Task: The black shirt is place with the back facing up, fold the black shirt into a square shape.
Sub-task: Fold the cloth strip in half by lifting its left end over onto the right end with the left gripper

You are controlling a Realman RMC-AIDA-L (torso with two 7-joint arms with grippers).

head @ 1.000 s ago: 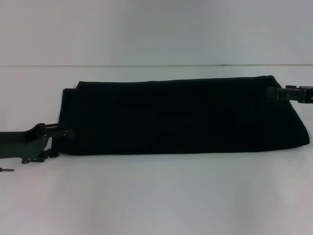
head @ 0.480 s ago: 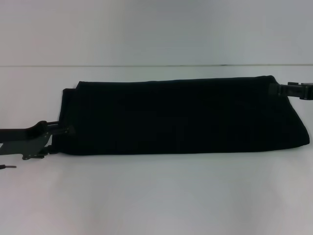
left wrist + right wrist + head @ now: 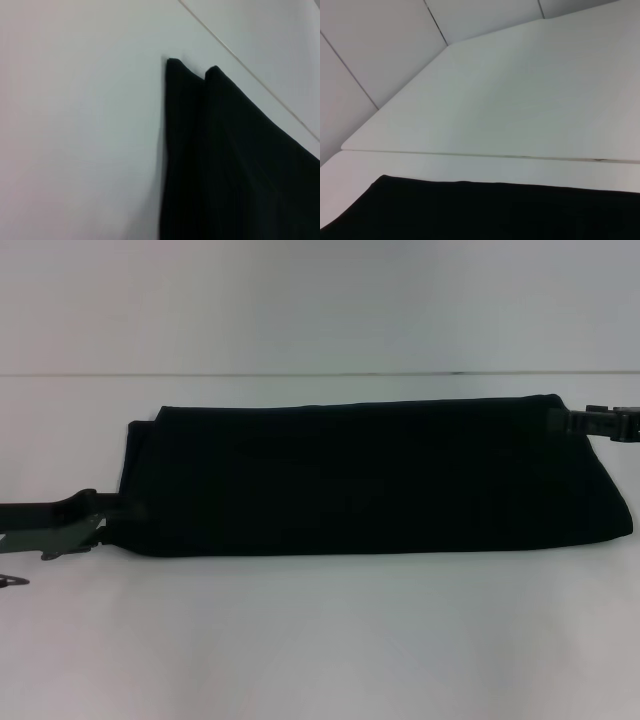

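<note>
The black shirt [image 3: 370, 480] lies on the white table [image 3: 320, 640] as a long flat band running left to right, plain side up with no lettering showing. My left gripper [image 3: 128, 508] is at the band's left end, near its front corner, touching the cloth edge. My right gripper [image 3: 562, 423] is at the far right corner of the band. The left wrist view shows two layered corners of the shirt [image 3: 235, 165]. The right wrist view shows the shirt's far edge [image 3: 485, 212] on the table.
A thin seam [image 3: 300, 374] crosses the table behind the shirt. Bare white tabletop lies in front of the shirt and behind it. Pale wall panels [image 3: 380, 45] rise past the table's far edge.
My left gripper has shifted slightly at the shirt's left end; the right has stayed at the far right corner. The shirt's outline is unchanged.
</note>
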